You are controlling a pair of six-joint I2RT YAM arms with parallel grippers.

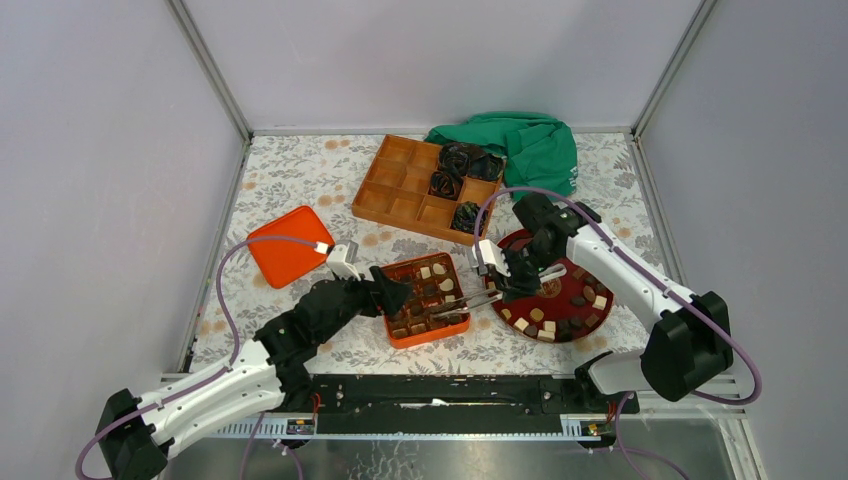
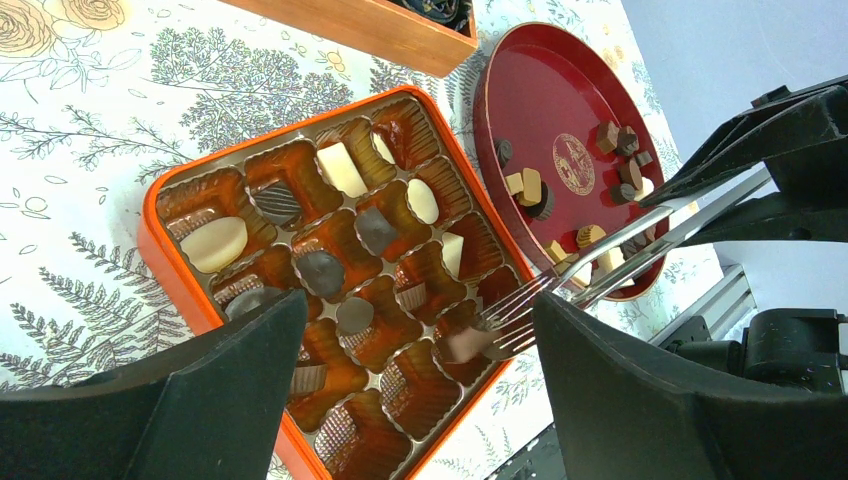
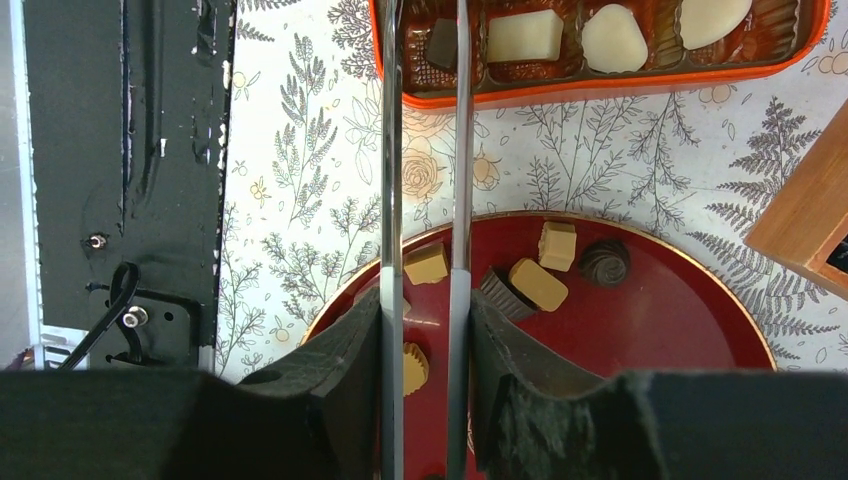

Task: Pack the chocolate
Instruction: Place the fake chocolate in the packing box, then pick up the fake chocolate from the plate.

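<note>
Tablecloth: white cloth printed with flowers and ferns [image 1: 300, 175]; we find every item below lying on it.
Orange box: square orange box [image 2: 150, 245] with a glossy brown moulded insert of small cells, near the middle of the table.
Red plate: round dark-red plate [image 2: 545, 100] with a gold emblem at its centre, just beside the box on its right, with a strip of cloth showing between them.
Chocolate: small bite-sized chocolate pieces [image 2: 340, 168], dark brown, tan and cream-white. We see several seated one to a cell in the box and many more loose on the plate, mostly toward its near rim.
Left gripper: left gripper [image 1: 398, 298] at the box's left edge, jaws spread wide and holding nothing. In its wrist view the black fingers [image 2: 230, 370] stand either side of the box; they are above it, not touching it.
Right gripper: right gripper [image 1: 505, 272] over the plate's left part, closed on slim metal tongs [image 1: 470, 298], one black finger pressed against each arm.
Tongs: they reach leftward from the plate to the near right part of the box.
Piece at the tips: one brown piece [image 2: 468, 342] lies at the tong tips in a cell; we cannot tell whether it is pinched or resting.
Background: compartmented wooden tray [image 1: 395, 185] behind the box, black crinkled bundles [image 1: 460, 165] in its right cells, crumpled green cloth [image 1: 535, 145] beyond, flat orange lid [image 1: 290, 245] at the left.
</note>
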